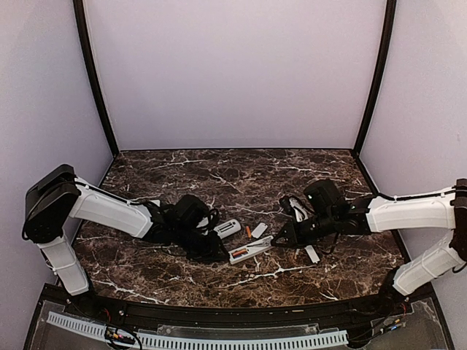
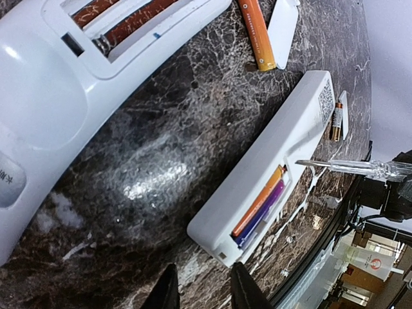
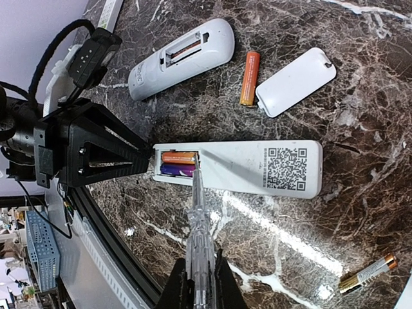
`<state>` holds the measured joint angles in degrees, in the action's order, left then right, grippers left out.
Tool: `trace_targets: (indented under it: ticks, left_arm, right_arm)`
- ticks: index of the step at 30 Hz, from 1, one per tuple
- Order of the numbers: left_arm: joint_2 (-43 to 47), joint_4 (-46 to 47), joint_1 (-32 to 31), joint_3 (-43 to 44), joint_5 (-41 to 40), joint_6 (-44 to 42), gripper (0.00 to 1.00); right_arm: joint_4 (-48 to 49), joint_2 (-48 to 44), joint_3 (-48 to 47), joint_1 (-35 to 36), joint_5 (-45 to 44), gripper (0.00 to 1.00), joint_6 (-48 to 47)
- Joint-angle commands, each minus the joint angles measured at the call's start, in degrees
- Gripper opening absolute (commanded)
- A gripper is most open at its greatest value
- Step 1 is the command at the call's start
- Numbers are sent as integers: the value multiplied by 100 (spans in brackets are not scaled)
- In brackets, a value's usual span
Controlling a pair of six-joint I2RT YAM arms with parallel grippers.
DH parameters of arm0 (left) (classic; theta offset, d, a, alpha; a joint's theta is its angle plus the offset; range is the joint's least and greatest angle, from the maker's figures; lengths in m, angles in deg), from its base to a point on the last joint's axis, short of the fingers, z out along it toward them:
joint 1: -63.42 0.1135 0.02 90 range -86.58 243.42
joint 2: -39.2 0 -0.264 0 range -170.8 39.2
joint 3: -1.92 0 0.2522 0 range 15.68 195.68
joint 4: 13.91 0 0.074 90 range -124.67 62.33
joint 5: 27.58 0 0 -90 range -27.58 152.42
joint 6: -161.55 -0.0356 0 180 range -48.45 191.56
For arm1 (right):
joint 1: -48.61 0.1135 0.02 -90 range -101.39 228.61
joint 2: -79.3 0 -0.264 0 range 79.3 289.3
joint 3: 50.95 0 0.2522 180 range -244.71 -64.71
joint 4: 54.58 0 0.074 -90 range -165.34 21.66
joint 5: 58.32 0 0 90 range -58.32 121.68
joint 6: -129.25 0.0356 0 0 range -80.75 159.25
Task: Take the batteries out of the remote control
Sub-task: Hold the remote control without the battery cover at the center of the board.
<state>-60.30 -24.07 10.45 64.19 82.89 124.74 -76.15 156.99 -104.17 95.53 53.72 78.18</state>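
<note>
A flat white remote (image 3: 257,167) lies back up with its compartment open, an orange battery (image 3: 179,156) and a purple one (image 3: 177,170) inside. My right gripper (image 3: 199,257) is shut on a clear screwdriver (image 3: 201,232) whose tip rests at the inner end of the orange battery. My left gripper (image 2: 203,293) is open just short of that remote's (image 2: 270,161) compartment end, nothing between its fingers. A rounded white remote (image 3: 183,58) holds two copper batteries (image 2: 122,19). One orange battery (image 3: 250,69) lies loose; a copper one (image 3: 369,273) lies apart.
A white cover plate (image 3: 296,80) lies beside the loose orange battery. A second cover plate (image 1: 311,253) lies near the right arm. The table's front rail (image 1: 233,313) runs in front of both grippers, with cables on the left arm (image 3: 77,58).
</note>
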Motion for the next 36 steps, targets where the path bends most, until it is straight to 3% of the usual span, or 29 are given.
trace_targets:
  ticks: [1, 23, 36]
  left_arm:
    - [-52, 88, 41, 55, 72, -35, 28]
    - [-272, 66, 59, 150, 172, -163, 16]
    - [-392, -44, 59, 235, 166, -259, 9]
  right_arm:
    - [-63, 148, -203, 88, -145, 0, -123]
    - [-172, 350, -255, 221, -186, 0, -80]
    - [391, 176, 8, 221, 343, 0, 378]
